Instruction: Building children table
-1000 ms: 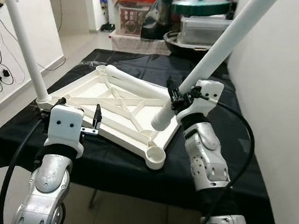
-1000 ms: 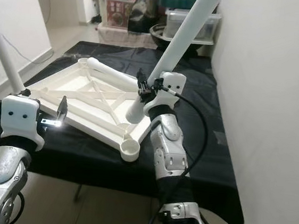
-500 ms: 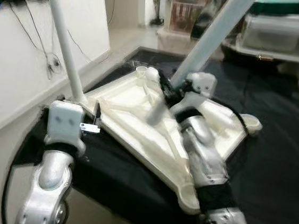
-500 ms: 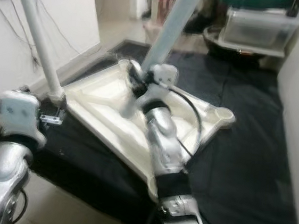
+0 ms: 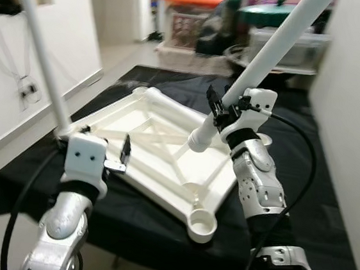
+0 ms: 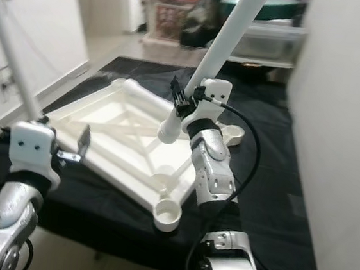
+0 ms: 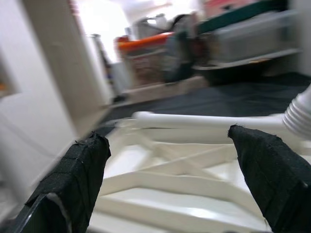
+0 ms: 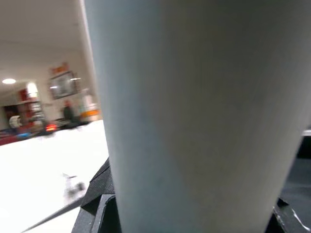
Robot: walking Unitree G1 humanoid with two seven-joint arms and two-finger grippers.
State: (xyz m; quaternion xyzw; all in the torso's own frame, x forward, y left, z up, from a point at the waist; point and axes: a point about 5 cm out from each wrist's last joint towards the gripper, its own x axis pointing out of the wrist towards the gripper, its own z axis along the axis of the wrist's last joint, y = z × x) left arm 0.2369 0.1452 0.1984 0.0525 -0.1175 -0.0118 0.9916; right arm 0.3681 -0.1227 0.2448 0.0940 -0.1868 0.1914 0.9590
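At the far left a white leg [image 5: 41,56] stood upright, already seated in the left corner of the top [image 5: 158,158], which lay underside up on the black-clothed desk [image 5: 288,204]. Just beside that corner the left hand [image 5: 125,157] hovered with its padded black fingers [image 7: 77,174] spread wide and gripping nothing; its pose looked much as it had a second earlier. The top was smooth, glossy white plastic, a rounded square with crossing ribs moulded inside and a round cup socket [image 5: 202,224] at the near corner, still unfilled. A loose leg [image 5: 170,105] lay across the far side.

To the right, the right hand [image 5: 220,111] was pinching a second tube [image 5: 265,57], a long plain cylinder with a ribbed lower end, tilted up and to the right. Since a second before, the camera had swung away and back, and the tube's foot now hung over the ribbed middle of the top, well apart from the near socket. That suggested the leg was being carried toward a socket but not yet lined up. At the right stood a plain wall [image 5: 354,127].
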